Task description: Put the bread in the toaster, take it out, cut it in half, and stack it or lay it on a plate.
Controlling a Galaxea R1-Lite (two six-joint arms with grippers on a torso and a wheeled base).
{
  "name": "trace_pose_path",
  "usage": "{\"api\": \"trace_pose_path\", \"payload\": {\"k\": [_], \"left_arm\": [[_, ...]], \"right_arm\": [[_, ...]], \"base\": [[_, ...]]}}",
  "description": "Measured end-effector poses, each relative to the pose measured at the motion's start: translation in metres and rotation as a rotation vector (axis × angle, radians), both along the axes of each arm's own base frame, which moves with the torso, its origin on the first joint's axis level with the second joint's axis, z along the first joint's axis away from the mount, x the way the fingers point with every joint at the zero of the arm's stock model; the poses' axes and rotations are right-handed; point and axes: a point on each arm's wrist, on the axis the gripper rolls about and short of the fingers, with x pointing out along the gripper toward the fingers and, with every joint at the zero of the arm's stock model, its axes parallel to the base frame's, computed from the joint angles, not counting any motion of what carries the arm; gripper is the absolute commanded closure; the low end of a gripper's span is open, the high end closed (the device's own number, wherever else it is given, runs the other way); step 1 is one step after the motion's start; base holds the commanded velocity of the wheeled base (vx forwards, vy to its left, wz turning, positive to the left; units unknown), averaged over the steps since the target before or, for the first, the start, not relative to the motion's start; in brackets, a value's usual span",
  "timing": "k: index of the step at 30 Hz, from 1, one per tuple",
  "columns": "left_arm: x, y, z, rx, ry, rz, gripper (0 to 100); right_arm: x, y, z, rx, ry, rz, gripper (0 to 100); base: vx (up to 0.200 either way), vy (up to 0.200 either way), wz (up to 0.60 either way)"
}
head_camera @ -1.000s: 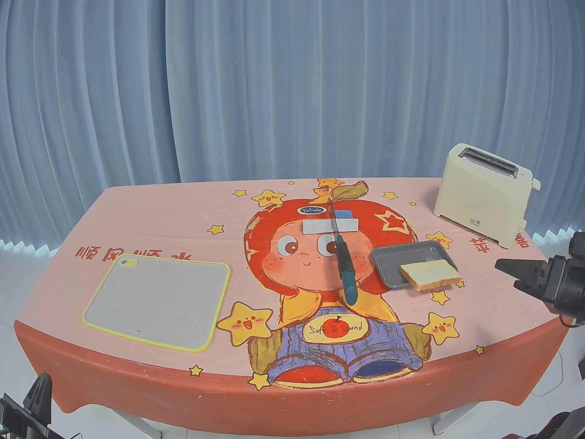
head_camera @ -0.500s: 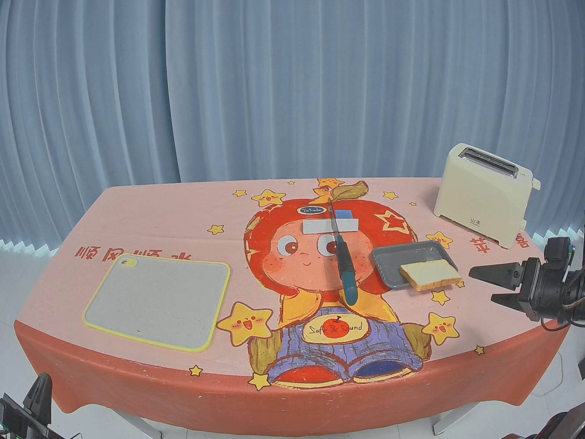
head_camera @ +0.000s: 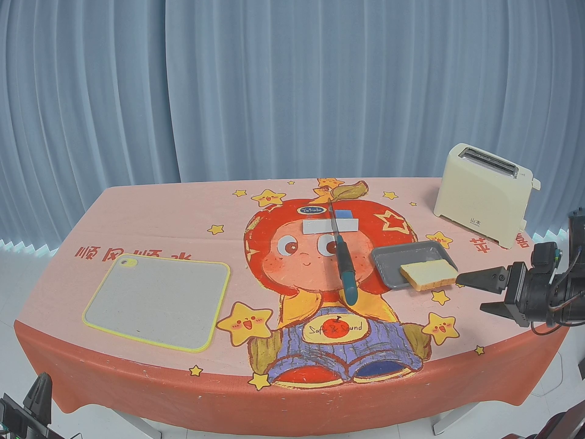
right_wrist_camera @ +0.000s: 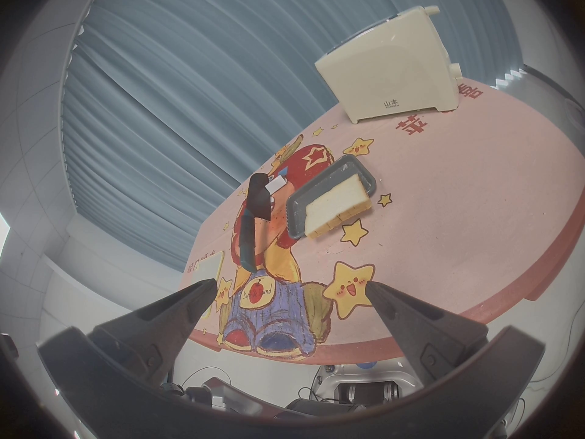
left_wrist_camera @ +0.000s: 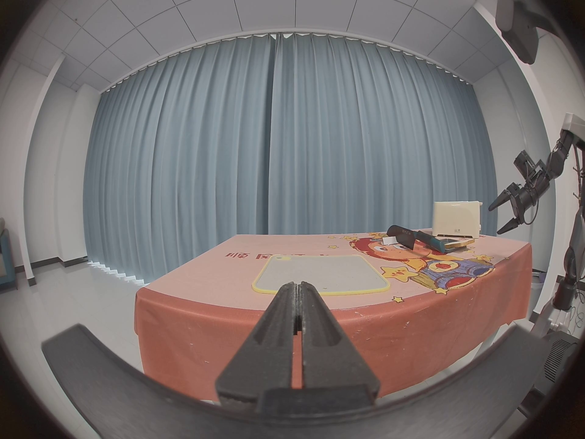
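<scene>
**Robot's open right pincer lined up with a slice of bread on a tray**

A pink cartoon-print tabletop holds everything for making toast, set out by step. The bread, one pale square slice, lies flat on the near right corner of a shallow grey tray and overhangs its rim. That probably leaves an edge free to grip. The cream toaster stands behind the tray at the far right with its slot facing up, a short lift from the bread on the right arm's side. A knife lies in the middle with its teal handle towards the robot. A grey cutting board with a yellow rim waits on the left, likely for the halving.

The right pincer slants downward at the tabletop's right edge and points at the slice. Its fingers are spread wide and hold nothing. From the head its upper tip appears just beside the bread, but the right wrist view shows bare cloth between them, so it is not touching.

The left pincer sits low, off the near left corner. Its fingers are pressed together and it is empty.
</scene>
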Motion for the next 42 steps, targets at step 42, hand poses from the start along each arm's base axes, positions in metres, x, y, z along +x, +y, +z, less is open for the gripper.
{"api": "trace_pose_path", "payload": {"k": [42], "left_arm": [[0.0, 0.0, 0.0, 0.0, 0.0, 0.0, 100]], "right_arm": [[0.05, 0.011, -0.029, 0.168, 0.064, -0.077, 0]], "base": [[0.0, 0.0, 0.0]]}}
